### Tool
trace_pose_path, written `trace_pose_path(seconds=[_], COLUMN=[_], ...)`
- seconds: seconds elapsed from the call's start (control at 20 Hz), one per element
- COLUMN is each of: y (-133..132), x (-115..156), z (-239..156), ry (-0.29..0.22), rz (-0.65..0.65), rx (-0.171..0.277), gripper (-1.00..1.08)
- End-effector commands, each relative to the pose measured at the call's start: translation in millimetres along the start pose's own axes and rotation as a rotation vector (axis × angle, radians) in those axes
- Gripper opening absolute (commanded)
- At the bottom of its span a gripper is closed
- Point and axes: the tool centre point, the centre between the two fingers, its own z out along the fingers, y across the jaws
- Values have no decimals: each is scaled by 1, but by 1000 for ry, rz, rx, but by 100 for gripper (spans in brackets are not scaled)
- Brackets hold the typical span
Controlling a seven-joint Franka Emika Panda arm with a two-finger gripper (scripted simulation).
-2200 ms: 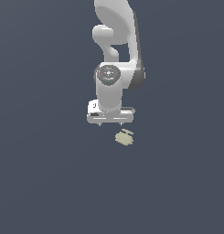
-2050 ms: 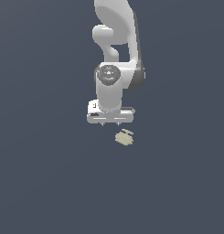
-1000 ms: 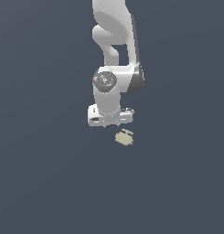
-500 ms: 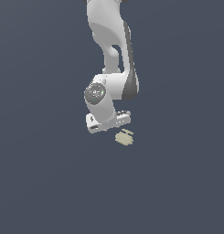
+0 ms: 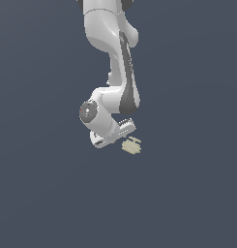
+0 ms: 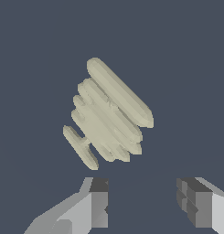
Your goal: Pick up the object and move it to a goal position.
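Observation:
The object is a tiny cream lump of ridged bars lying on the dark grey floor. In the wrist view the object lies ahead of the fingers, apart from them and outside the gap. My gripper is open and empty, with both grey fingertips showing. In the exterior view the white hand hangs low, just to the exterior view's left of the object; its fingers are hidden behind the hand there.
The white arm comes down from the top of the exterior view. A plain dark grey floor lies all around.
The arm has swung down and toward the exterior view's left, and the hand has tilted and dropped closer to the floor beside the object. The object has not moved.

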Motion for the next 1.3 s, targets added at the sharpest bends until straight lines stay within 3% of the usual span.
trace_pose_path(seconds=[0.0, 0.6, 1.25], y=[1, 4, 8], x=[2, 15, 32], z=[5, 18, 13], ry=[11, 119, 338], rz=[-40, -231, -435], rx=[45, 254, 443], gripper=[28, 28, 28])
